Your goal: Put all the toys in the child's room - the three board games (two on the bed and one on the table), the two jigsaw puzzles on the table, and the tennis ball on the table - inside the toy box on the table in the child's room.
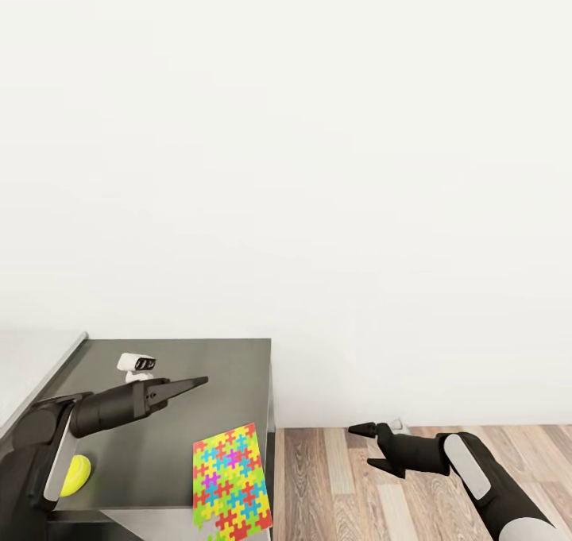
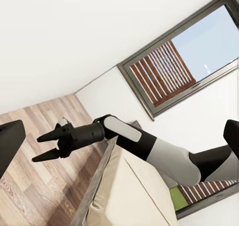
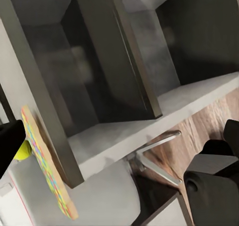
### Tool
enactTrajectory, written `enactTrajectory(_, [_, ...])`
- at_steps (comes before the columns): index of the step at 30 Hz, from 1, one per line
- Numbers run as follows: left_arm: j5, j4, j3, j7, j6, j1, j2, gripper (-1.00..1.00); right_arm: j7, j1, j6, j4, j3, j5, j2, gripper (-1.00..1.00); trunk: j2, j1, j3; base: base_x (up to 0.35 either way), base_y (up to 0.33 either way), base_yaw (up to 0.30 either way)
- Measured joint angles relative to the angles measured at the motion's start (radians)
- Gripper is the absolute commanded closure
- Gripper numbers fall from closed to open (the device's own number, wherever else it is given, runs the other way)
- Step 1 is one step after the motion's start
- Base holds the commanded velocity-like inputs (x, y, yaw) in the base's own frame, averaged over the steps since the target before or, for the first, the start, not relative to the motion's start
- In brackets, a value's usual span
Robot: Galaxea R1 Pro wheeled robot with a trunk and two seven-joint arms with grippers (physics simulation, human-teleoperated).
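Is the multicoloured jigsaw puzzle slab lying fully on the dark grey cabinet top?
No. The puzzle slab overhangs the front edge of the dark grey cabinet top; the right wrist view shows it tilted.

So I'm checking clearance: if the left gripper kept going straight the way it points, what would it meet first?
Probably nothing close: the left gripper points across the dark cabinet toward open floor. Depth is uncertain.

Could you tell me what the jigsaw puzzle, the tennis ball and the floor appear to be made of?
The jigsaw puzzle looks like a thin stiff printed card or board with a matte finish; its edge shows a flat slab. The tennis ball looks yellow-green and matte, probably felt, though it is half hidden. The floor looks like wood planks with visible grain and seams.
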Motion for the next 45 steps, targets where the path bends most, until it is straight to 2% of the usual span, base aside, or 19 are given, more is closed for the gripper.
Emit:
enactTrajectory(8, [0.004, 0.0, 0.0, 0.0, 0.0, 0.0, 0.0, -1.0, 0.001, -0.001, 0.002, -0.012, 0.048, 0.004, 0.015, -1.0, 0.0, 0.0, 0.0, -0.002, 0.0, 0.0])
enactTrajectory(15, [0.005, 0.0, 0.0, 0.0, 0.0, 0.0, 0.0, -1.0, -0.003, -0.002, 0.004, -0.042, 0.135, 0.003, 0.056, -1.0, 0.0, 0.0, 0.0, 0.0, 0.0, 0.0])
enactTrajectory(19, [0.005, 0.0, 0.0, 0.0, 0.0, 0.0, 0.0, -1.0, -0.005, -0.009, 0.004, -0.046, 0.163, 0.006, 0.074, -1.0, 0.0, 0.0, 0.0, 0.0, 0.0, 0.0])
enactTrajectory(23, [0.005, 0.0, -0.001, 0.0, 0.0, 0.0, 0.0, -1.0, -0.007, -0.018, 0.004, -0.047, 0.198, 0.035, 0.086, -1.0, 0.0, 0.0, 0.0, 0.0, 0.0, 0.0])
enactTrajectory(29, [0.005, 0.0, -0.001, 0.0, 0.0, 0.0, 0.0, -1.0, -0.007, -0.022, 0.004, -0.047, 0.213, 0.064, 0.103, -1.0, 0.0, 0.0, 0.0, 0.0, 0.0, 0.0])
enactTrajectory(36, [0.005, 0.0, -0.001, 0.0, 0.0, 0.0, 0.0, -1.0, -0.008, -0.023, 0.004, -0.047, 0.22, 0.093, 0.153, -1.0, 0.0, 0.0, 0.0, 0.0, 0.0, 0.0])
enactTrajectory(39, [0.005, 0.0, 0.0, 0.0, 0.0, 0.0, 0.0, -1.0, -0.008, -0.023, 0.004, -0.047, 0.221, 0.127, 0.175, -1.0, 0.0, 0.0, 0.0, 0.0, 0.0, 0.0])
enactTrajectory(45, [0.005, 0.0, 0.0, 0.0, 0.0, 0.0, 0.001, -1.0, -0.005, -0.023, 0.002, -0.048, 0.224, 0.174, 0.194, -1.0, 0.0, 0.0, 0.0, 0.0, 0.0, 0.0])
